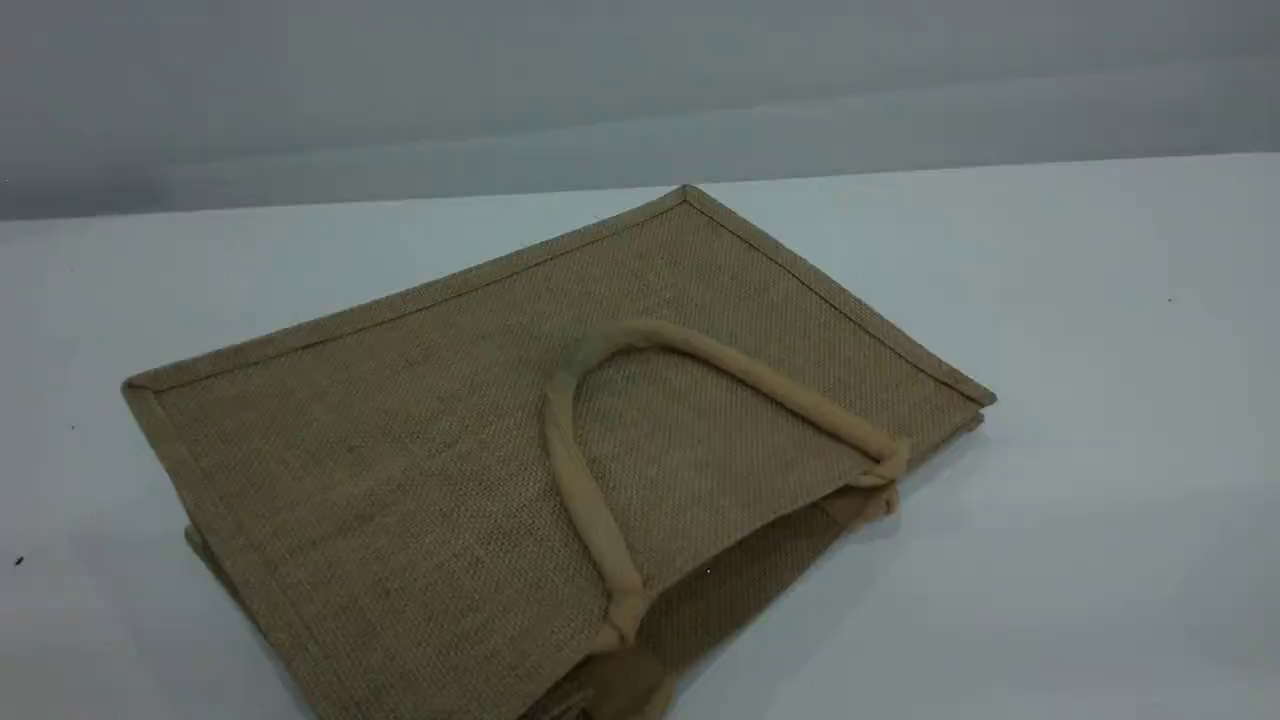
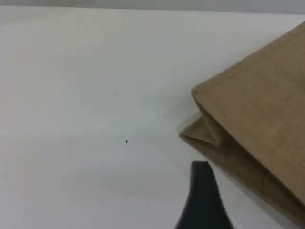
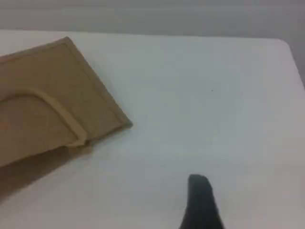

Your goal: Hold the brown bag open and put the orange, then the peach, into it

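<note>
The brown bag (image 1: 400, 450) lies flat on the white table, its mouth toward the front right and gaping a little. One beige handle (image 1: 580, 490) is folded back over its upper face. No arm shows in the scene view. A corner of the bag (image 2: 267, 109) sits to the right of my left gripper's dark fingertip (image 2: 200, 171), with nothing against the fingertip. Seen from the right wrist, the bag (image 3: 43, 86) and its handle (image 3: 57, 107) lie at the left, well apart from the right gripper's fingertip (image 3: 198, 183). The orange and the peach are out of view.
The white table (image 1: 1100, 400) spreads around the bag, with its far edge against a grey wall (image 1: 640, 90). The table's right corner (image 3: 281, 43) shows in the right wrist view. A few tiny dark specks dot the surface.
</note>
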